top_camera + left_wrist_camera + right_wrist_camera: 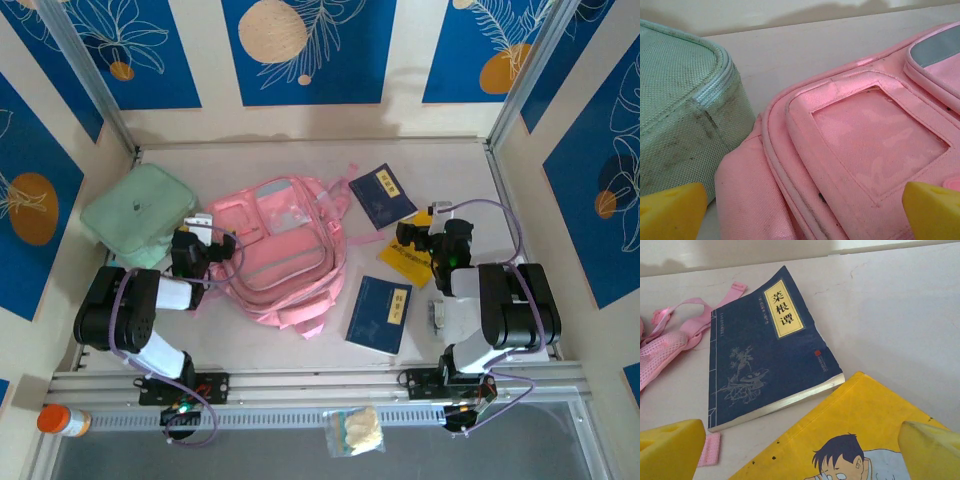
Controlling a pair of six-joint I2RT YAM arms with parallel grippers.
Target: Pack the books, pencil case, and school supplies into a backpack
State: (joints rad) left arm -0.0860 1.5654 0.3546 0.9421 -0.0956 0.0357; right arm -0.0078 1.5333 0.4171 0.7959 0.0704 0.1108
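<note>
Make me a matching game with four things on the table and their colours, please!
Things:
1. backpack
2. square pouch
3. booklet
4. book by the back wall

Colours:
A. yellow
B. dark navy
C. pink
D. mint green

Right pairs: 1-C, 2-D, 3-A, 4-B.
</note>
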